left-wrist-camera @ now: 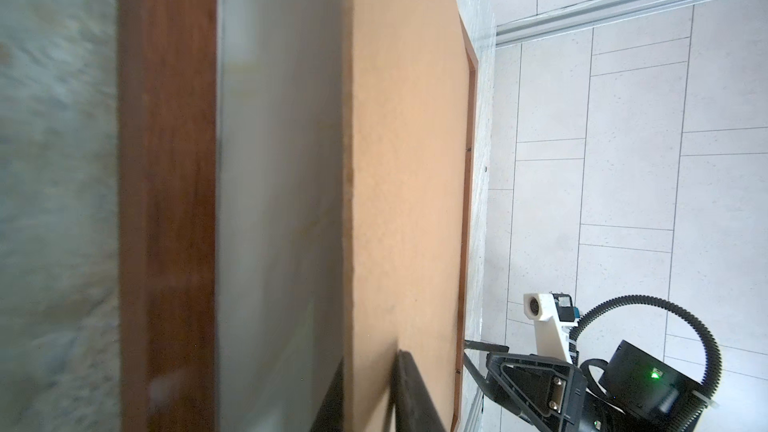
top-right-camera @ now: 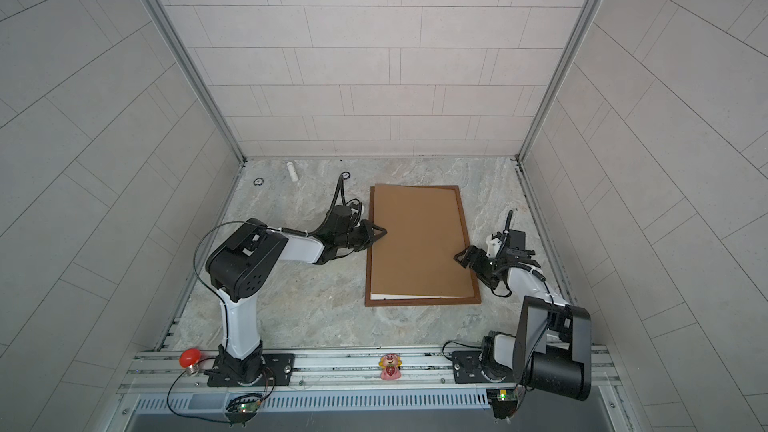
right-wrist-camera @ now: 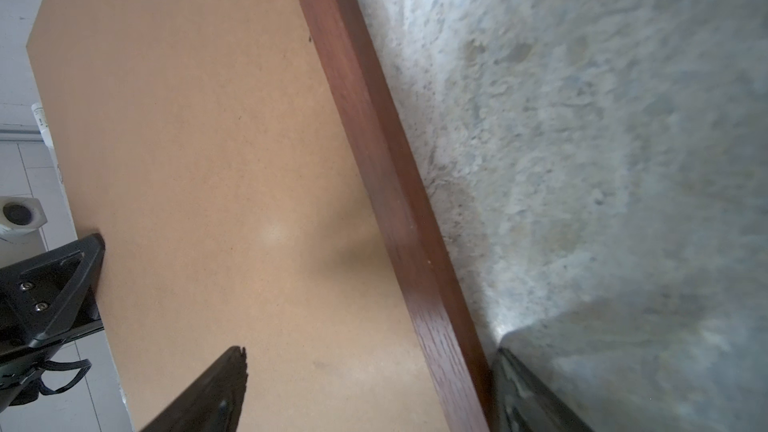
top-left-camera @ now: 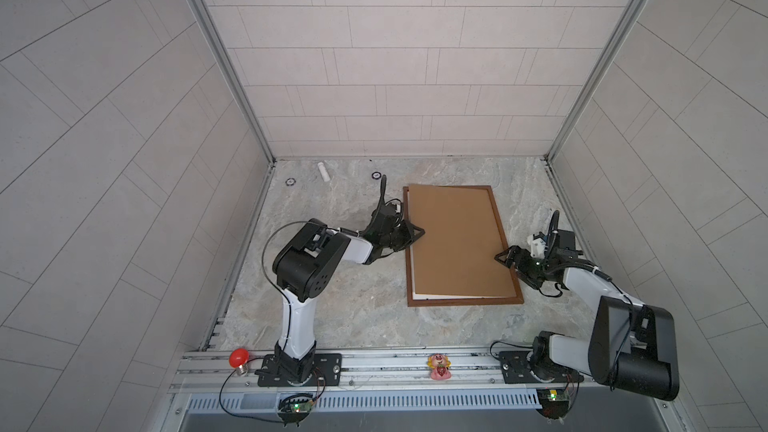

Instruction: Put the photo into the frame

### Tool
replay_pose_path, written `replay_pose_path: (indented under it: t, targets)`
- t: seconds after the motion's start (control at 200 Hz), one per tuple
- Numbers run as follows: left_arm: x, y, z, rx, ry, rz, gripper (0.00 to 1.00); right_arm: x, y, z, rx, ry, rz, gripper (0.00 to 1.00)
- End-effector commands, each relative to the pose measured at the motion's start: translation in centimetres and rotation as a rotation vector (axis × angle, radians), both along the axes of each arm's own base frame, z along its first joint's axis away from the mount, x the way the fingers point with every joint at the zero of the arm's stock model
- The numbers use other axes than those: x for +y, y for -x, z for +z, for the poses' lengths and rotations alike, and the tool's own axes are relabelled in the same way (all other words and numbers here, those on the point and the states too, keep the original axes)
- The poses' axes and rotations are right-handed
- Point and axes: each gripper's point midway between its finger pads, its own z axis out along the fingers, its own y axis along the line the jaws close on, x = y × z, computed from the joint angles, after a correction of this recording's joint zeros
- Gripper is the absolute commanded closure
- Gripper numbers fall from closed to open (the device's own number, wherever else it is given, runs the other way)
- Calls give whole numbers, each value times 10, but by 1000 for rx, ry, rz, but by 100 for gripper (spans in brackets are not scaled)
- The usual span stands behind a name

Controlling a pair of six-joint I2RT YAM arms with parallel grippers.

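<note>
Apparently closing up: left gripper pinches the backing board edge between its fingers, right gripper gapes astride the frame rail; photo unseen, likely beneath. Next: seat board squarely.

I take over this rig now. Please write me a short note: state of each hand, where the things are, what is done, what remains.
Left hand: jaws nearly closed around the backing board's left edge; grip uncertain.
Right hand: open, astride the frame's right rail, holding nothing.
Frame lies flat on the table; board sits skewed over it, white sheet showing beneath.
Photo: not visible, so unconfirmed.
Remaining: seat the board squarely in the frame.
</note>
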Motion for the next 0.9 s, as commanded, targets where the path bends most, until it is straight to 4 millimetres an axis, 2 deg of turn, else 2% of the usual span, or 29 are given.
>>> replay_pose_path:
  t: [0.0, 0.18, 0.5, 0.801, 0.896]
  targets:
    - [21, -18, -11, -16, -60, 113, 100, 6, 8, -4, 19, -26, 16, 12]
    - [35, -18, -17, -66, -148, 139, 100, 8, 10, -4, 13, -29, 19, 12]
    - [41, -21, -28, -83, -239, 126, 100, 11, 12, -4, 9, -35, 28, 13]
    - [48, -20, -37, -85, -340, 106, 92, 13, 14, -4, 4, -33, 35, 13]
    - [49, -18, -42, -73, -350, 102, 85, 13, 14, -5, 6, -32, 37, 13]
